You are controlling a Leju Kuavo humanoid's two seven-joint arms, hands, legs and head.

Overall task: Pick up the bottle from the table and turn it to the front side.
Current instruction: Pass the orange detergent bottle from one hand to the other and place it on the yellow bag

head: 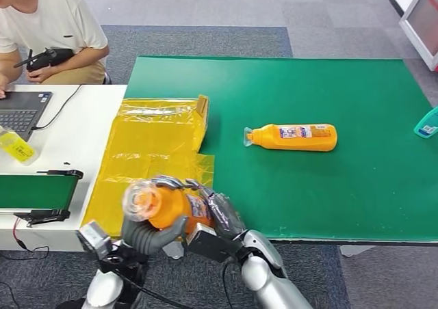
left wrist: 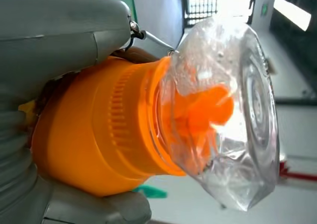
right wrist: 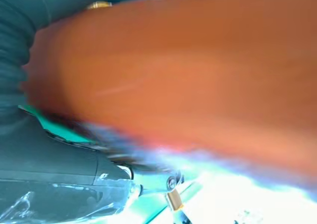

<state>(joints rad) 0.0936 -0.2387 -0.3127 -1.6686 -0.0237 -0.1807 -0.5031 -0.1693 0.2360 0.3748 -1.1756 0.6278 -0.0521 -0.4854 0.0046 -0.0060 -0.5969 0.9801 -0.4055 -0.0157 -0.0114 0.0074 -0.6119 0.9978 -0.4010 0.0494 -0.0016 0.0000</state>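
Both silver arms rise from the near edge, meeting over the table's front rim.

- Left hand point(head: 150, 235): fingers wrapped under and around the held bottle point(head: 168, 206), just behind its neck. In the left wrist view the thick grey thumb point(left wrist: 56, 30) lies against the orange shoulder.
- Right hand point(head: 220, 213): dark fingers clasp the same bottle's body from the far end; right wrist view blurred, orange body pressed close.
- Held bottle: orange, tilted with the cap end up, raised off the table, clear cap point(left wrist: 228, 110) pointing toward the robot's left.
- Second orange bottle point(head: 291, 137): lying on its side on the green table point(head: 361, 186), well apart from both hands, label upward.
- Yellow plastic bag point(head: 155, 145): spread flat beyond the hands.
- Person point(head: 46, 22): seated by the white desk point(head: 87, 138), holding a black controller point(head: 46, 58), laptop point(head: 20, 111) alongside.
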